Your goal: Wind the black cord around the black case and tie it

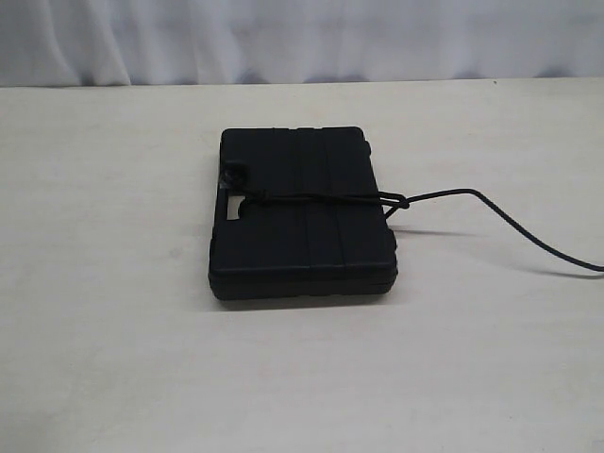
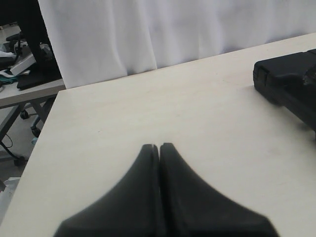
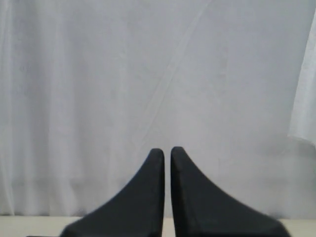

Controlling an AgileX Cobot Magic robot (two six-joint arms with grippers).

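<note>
There is one black case point(image 1: 302, 226) and one black cord point(image 1: 472, 192), both on the one desk point(image 1: 113, 330). Two grippers show: one left gripper point(image 2: 159, 147) and one right gripper point(image 3: 167, 150). One white curtain point(image 1: 283, 38) hangs beyond the desk's far edge.

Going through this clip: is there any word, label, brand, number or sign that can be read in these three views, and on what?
No readable text in any view.
black case: ribbed lid, no label or brand shows.
black cord, table, white curtain: plain, unmarked.
Clutter beyond the table's edge in the left wrist view: too blurred to read.
</note>
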